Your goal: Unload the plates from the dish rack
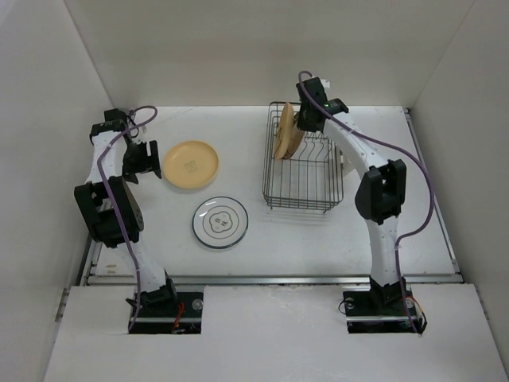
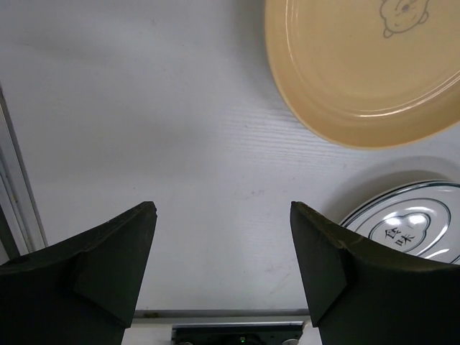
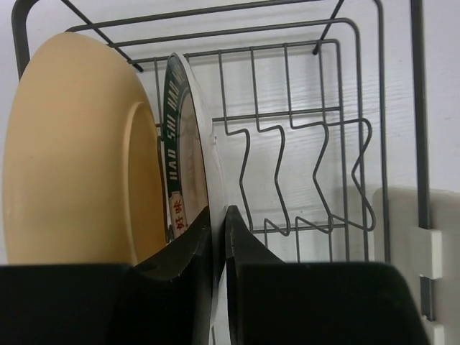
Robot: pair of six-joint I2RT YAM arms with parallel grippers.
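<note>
- The right tool (image 1: 305,126) (image 3: 218,215) is clamped on the teal-rimmed plate (image 3: 188,136). Its 2 fingers (image 3: 180,251) pinch the thin white edge between them, with no gap showing.
- That plate stands on edge in the dish rack (image 1: 303,206) (image 3: 420,108), directly ahead of the tool in the wrist view.
- The cream plate (image 1: 285,135) (image 3: 72,144) stands just left of the gripped plate – close against it, its back towards the camera. Whether the 2 touch cannot be told.
- To the tool's right the rack's upright divider prongs (image 3: 280,180) stand bare. Beyond them, at the far right, sits the cream plastic holder (image 3: 406,237) on the rack's side.
- The left tool (image 1: 149,159) (image 2: 223,208) is spread wide with nothing between its fingers (image 2: 115,266), and it hangs over bare worktop (image 1: 318,239) (image 2: 144,108).
- Ahead and to the right of the left tool, the orange-yellow plate (image 1: 191,165) (image 2: 366,65) lies flat on the worktop – near the tool but not touching it.
- The white ringed plate (image 1: 220,222) (image 2: 413,223) lies flat to the left tool's right, close to the orange-yellow one but apart from it. Dark characters show at its centre.
- So 2 plates lie out on the worktop and 2 stand in the rack.
</note>
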